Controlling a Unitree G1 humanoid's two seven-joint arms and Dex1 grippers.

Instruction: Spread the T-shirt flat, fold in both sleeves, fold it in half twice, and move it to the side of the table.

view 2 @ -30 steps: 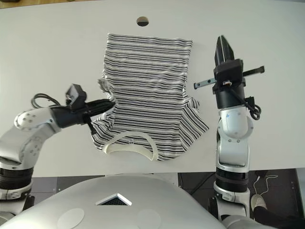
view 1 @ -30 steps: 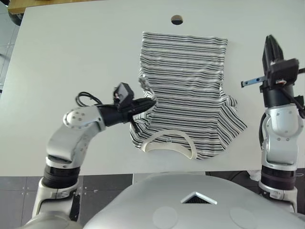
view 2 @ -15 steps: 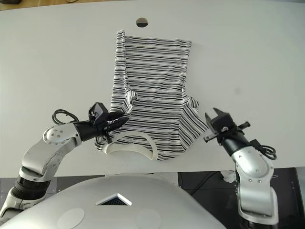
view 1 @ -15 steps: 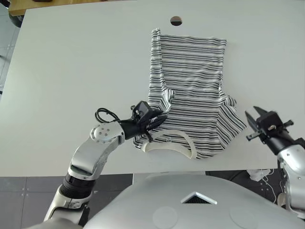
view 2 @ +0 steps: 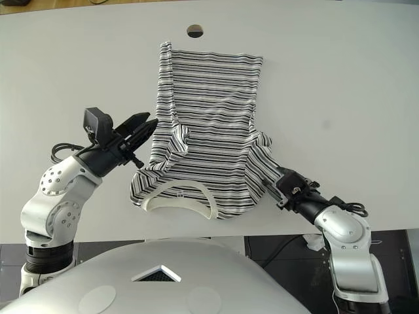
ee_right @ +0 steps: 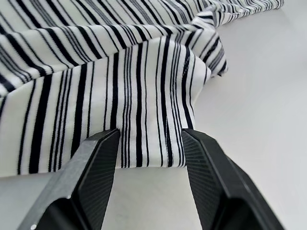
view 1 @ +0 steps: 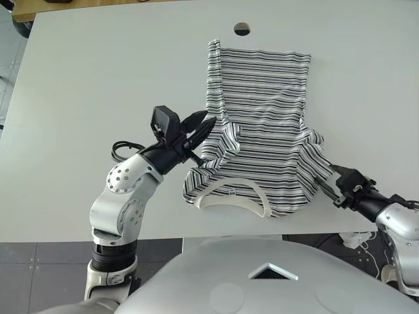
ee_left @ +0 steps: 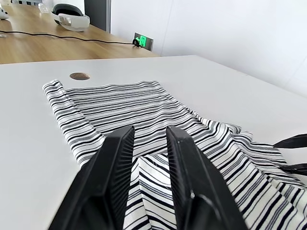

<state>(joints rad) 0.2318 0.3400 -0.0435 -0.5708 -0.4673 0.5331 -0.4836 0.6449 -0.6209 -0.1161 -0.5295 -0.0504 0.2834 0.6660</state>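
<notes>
Left hand [view 1: 201, 122] hovers parted beside the striped T-shirt [view 1: 262, 111]; right hand [ee_right: 151, 135], fingers wide, straddles its sleeve edge

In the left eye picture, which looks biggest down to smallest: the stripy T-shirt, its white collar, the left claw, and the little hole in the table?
1. T-shirt
2. White collar
3. Left claw, unsure: it may be nearer the camera
4. Hole
</notes>
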